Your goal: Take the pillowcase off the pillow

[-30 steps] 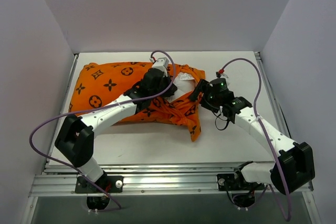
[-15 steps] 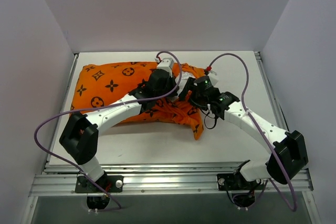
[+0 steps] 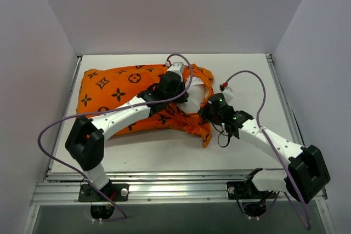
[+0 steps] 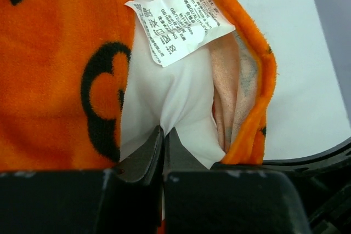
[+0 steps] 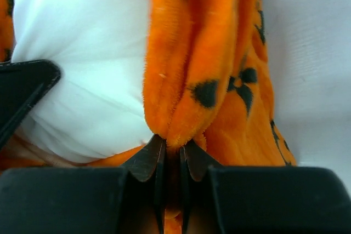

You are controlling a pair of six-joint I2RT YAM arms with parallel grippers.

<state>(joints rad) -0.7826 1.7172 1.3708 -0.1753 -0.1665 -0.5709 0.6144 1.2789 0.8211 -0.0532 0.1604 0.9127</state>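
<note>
The orange pillowcase (image 3: pixel 115 94) with black motifs lies across the back left of the table, still over most of the white pillow (image 3: pixel 196 92), which shows at the open right end. My left gripper (image 3: pixel 185 92) reaches into that opening. In the left wrist view it (image 4: pixel 163 131) is shut on a pinch of the pillow (image 4: pixel 181 91), just below its white tag (image 4: pixel 175 23). My right gripper (image 3: pixel 205 109) is at the near right corner. In the right wrist view it (image 5: pixel 173 142) is shut on a thick fold of the pillowcase (image 5: pixel 186 53), with the pillow (image 5: pixel 82 69) to the left.
The white table (image 3: pixel 241 152) is walled in by white panels at the back and both sides. Purple cables loop off both arms (image 3: pixel 247 78). A metal rail (image 3: pixel 175 190) runs along the near edge. A black part of the left gripper (image 5: pixel 22 89) shows in the right wrist view.
My right gripper moved left to the pillowcase's open end, then a little lower and toward the near side, and went from open to shut on its edge. The left gripper stayed shut on the pillow.
</note>
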